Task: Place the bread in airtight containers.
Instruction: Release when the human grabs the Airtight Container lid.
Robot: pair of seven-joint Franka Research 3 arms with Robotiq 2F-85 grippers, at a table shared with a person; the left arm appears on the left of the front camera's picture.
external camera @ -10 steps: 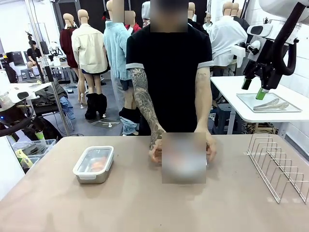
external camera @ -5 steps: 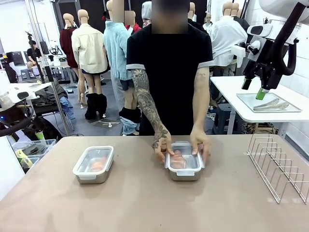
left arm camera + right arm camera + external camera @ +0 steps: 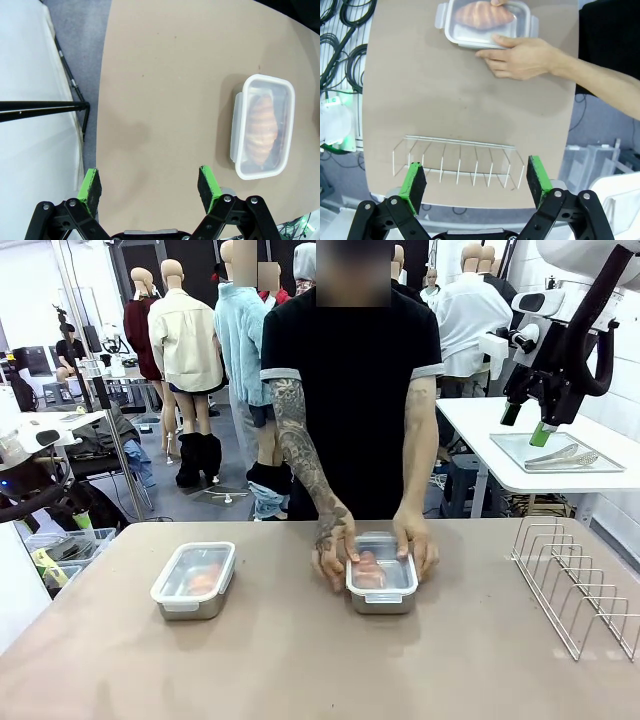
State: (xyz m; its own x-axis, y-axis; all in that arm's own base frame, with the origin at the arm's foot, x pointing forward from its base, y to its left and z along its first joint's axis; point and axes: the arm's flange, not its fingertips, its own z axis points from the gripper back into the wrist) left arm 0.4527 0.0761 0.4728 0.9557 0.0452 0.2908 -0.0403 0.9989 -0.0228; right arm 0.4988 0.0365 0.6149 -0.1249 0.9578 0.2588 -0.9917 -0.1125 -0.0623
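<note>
While both small rectangular steel containers sit lidded on the tan table [image 3: 300,660], looks near done. Wire rack [image 3: 575,585] at the right side, untouched. Left container [image 3: 194,580], clear lid on, golden ridged roll [image 3: 261,131] inside, well apart from the middle container [image 3: 382,578], second roll [image 3: 482,15] inside, person's hands [image 3: 333,545] pressing its lid. Left pincer [image 3: 150,185] wide, empty, above bare table. Right pincer [image 3: 476,182] wide, empty, over the rack. Left to do, probably: snap that lid shut.

Two lidded containers [image 3: 194,580] [image 3: 382,585], two bread rolls [image 3: 261,131] [image 3: 482,14], one wire rack [image 3: 578,585], one table [image 3: 300,660], one person [image 3: 350,390], two hands [image 3: 332,543] [image 3: 415,538]
</note>
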